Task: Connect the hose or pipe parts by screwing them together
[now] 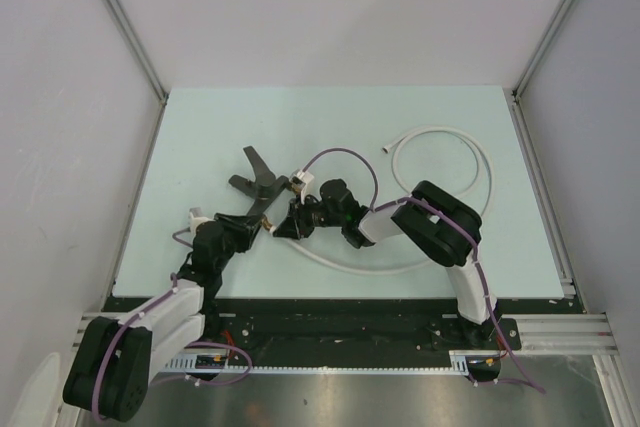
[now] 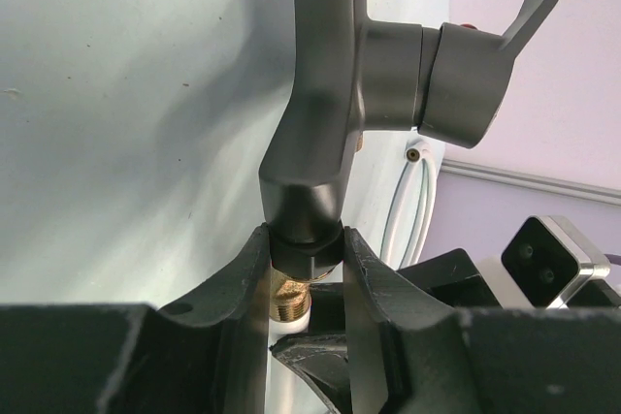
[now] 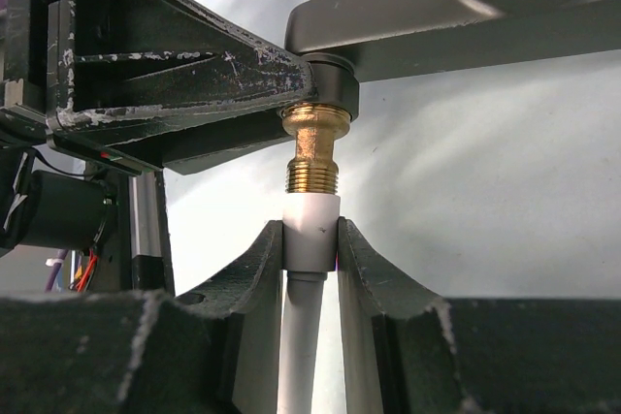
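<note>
The dark grey tap fitting (image 1: 256,181) is over the left part of the table, its lever pointing away. In the left wrist view my left gripper (image 2: 305,244) is shut on the fitting's dark body (image 2: 325,94), just above its brass threaded end (image 2: 288,300). My right gripper (image 3: 310,239) is shut on the hose's white end nut (image 3: 310,230), which meets the brass thread (image 3: 312,157) end to end. The white hose (image 1: 470,162) loops from that nut round the right of the table, and its far end (image 1: 388,149) lies free. From above, both grippers meet at the joint (image 1: 278,219).
Purple robot cables (image 1: 340,154) arch over the right wrist. The table (image 1: 200,127) is pale blue-green with metal rails at its sides and grey walls around. The hose loop (image 1: 360,265) passes under the right arm near the front edge.
</note>
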